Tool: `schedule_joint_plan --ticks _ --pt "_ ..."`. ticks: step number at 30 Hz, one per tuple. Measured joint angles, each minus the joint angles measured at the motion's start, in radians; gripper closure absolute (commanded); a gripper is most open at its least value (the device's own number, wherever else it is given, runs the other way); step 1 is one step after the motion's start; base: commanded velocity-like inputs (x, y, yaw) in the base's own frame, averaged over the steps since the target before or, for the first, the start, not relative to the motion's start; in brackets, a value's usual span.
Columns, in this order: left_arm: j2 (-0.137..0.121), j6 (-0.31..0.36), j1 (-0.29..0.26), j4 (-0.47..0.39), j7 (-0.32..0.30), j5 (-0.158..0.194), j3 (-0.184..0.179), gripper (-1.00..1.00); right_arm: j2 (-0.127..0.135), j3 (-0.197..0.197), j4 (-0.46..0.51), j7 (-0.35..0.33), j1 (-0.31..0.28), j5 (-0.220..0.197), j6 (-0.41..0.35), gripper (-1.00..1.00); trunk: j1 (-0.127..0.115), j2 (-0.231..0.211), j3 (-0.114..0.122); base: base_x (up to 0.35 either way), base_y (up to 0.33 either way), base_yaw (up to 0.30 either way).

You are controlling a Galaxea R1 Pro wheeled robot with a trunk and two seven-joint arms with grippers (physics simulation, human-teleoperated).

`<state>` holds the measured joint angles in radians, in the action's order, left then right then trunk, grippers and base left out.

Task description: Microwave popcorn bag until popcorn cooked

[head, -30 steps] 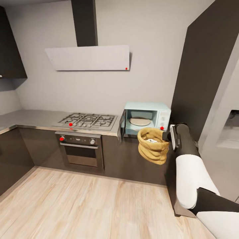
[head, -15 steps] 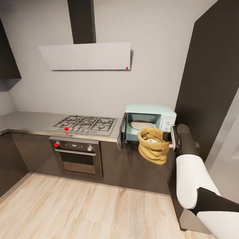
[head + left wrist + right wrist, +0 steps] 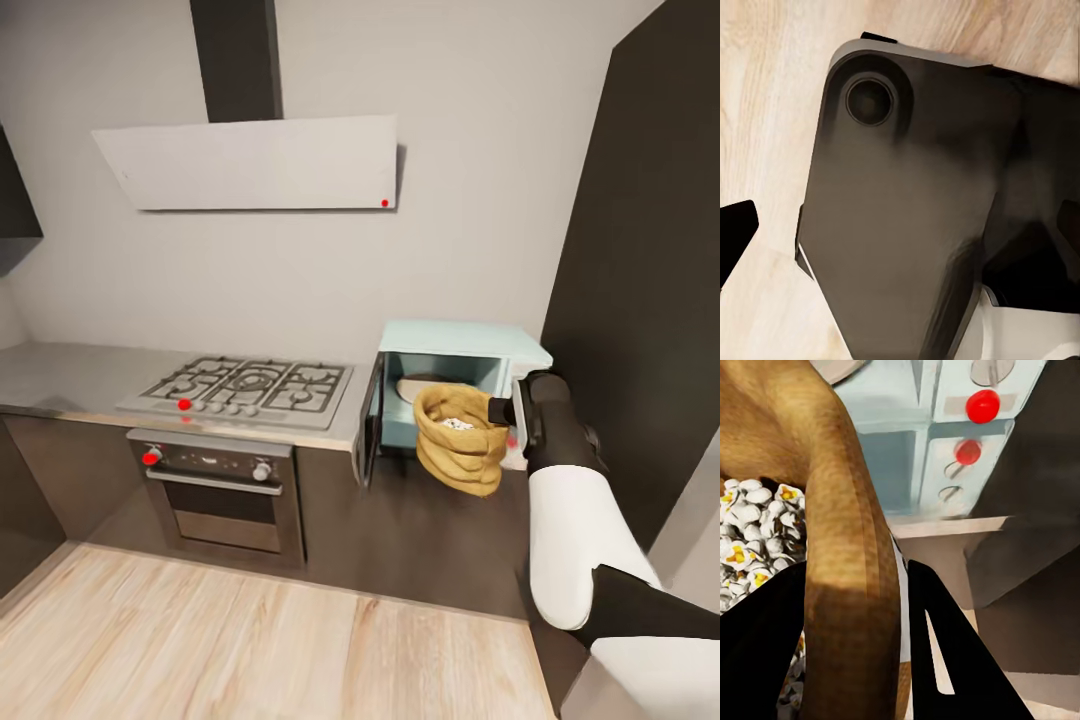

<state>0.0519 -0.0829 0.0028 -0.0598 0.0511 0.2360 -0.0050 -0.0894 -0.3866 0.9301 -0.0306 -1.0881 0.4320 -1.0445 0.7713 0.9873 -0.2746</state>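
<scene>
While held aloft, the popcorn bag point(image 3: 460, 440) hangs before the open microwave point(image 3: 455, 390).
Right gripper point(image 3: 851, 652) jaws clench its rim; bag hides part of the microwave's turntable; left jaws' state unreadable.

Nothing here can be read — no words, brand or numbers on the pale mint-blue boxy microwave point(image 3: 455, 385), the wrinkly golden-brown paper popcorn bag point(image 3: 460, 438), or the black oven with a steel handle point(image 3: 220, 490) — only plain red dots

White-and-black right arm point(image 3: 570, 520), black fingers point(image 3: 952, 652)
</scene>
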Motion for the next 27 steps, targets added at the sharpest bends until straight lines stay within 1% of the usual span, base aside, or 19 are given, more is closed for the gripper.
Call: schedule_joint_plan --ticks 6,8,18,21,26,27 --pt "0.0 -0.001 0.0 0.0 0.0 0.0 0.0 -1.0 0.003 0.0 0.0 0.0 0.0 0.0 0.0 1.0 0.0 0.0 0.0 0.319 0.0 0.0" --pt "0.0 -0.001 0.0 0.0 0.0 0.001 0.0 -1.0 0.005 0.0 0.0 0.0 0.0 0.0 0.0 1.0 0.0 0.0 0.0 0.169 0.0 0.0" --pt "-0.002 -0.002 0.0 -0.002 0.0 0.002 0.0 -1.0 0.01 0.002 0.02 -0.004 0.0 -0.003 0.0 1.0 0.001 0.0 0.0 0.012 0.0 0.0" --pt "-0.002 -0.001 0.0 -0.002 0.0 0.002 0.0 -1.0 0.009 0.004 0.068 -0.005 0.0 -0.002 0.0 1.0 0.001 0.0 0.0 0.0 0.0 0.0" --pt "-0.002 -0.002 0.0 -0.002 0.0 0.003 0.0 -1.0 0.009 0.007 0.084 -0.006 0.0 -0.001 0.0 1.0 0.001 0.0 0.0 0.0 0.0 0.0" --pt "-0.002 -0.002 0.0 -0.002 0.0 0.003 0.0 -1.0 0.009 0.016 0.095 -0.006 0.0 -0.001 0.0 1.0 0.001 0.0 0.0 0.0 0.0 0.0"
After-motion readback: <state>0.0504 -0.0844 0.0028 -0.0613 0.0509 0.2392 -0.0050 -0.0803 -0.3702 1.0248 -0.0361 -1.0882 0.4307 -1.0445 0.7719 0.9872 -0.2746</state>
